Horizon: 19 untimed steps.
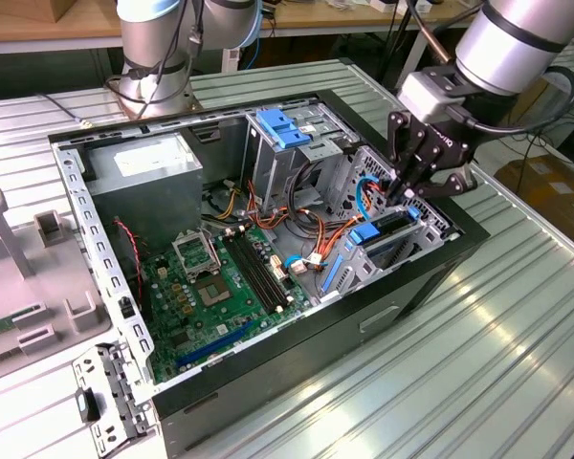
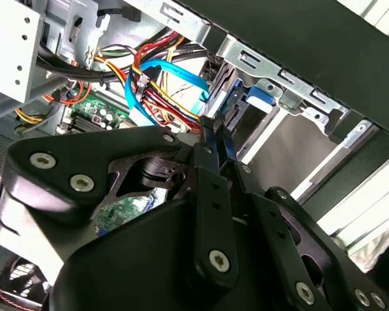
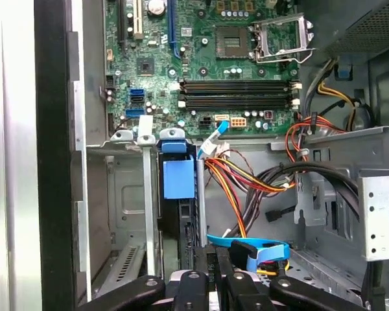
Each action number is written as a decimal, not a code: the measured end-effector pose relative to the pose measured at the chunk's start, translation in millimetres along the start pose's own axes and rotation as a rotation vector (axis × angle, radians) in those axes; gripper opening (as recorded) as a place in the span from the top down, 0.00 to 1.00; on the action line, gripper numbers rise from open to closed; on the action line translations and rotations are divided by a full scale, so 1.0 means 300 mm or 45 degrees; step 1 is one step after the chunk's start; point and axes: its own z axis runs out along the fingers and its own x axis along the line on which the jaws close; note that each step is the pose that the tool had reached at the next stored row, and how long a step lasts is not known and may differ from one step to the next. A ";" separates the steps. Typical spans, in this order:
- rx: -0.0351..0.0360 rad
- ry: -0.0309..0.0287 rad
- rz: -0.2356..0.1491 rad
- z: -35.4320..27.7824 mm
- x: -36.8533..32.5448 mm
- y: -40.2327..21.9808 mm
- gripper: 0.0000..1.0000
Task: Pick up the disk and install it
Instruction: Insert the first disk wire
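The disk (image 1: 390, 231) stands on edge in the drive cage at the exterior view's right end of the open computer case (image 1: 96, 249). Its dark body sits between bright blue rails. In the first wrist view its blue tab (image 3: 179, 176) faces the motherboard, and the second wrist view shows a blue rail (image 2: 228, 97) inside the metal bay. My gripper (image 1: 400, 189) hangs just above the disk's outer end, among the blue and orange cables. The black fingers (image 2: 217, 146) are nearly closed, most likely on something thin between them, and the tips (image 3: 211, 275) are a short way from the disk.
The green motherboard (image 1: 220, 287) fills the case floor, with the grey power supply (image 1: 143, 177) behind it. A second drive cage with a blue bracket (image 1: 282, 129) stands at the back. Orange, red and blue cables (image 3: 259, 188) crowd the space beside the disk. A grey fixture (image 1: 19, 277) sits at the exterior view's left.
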 end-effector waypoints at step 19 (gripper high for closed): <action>-0.0054 0.0027 -0.065 0.032 0.040 -0.011 0.83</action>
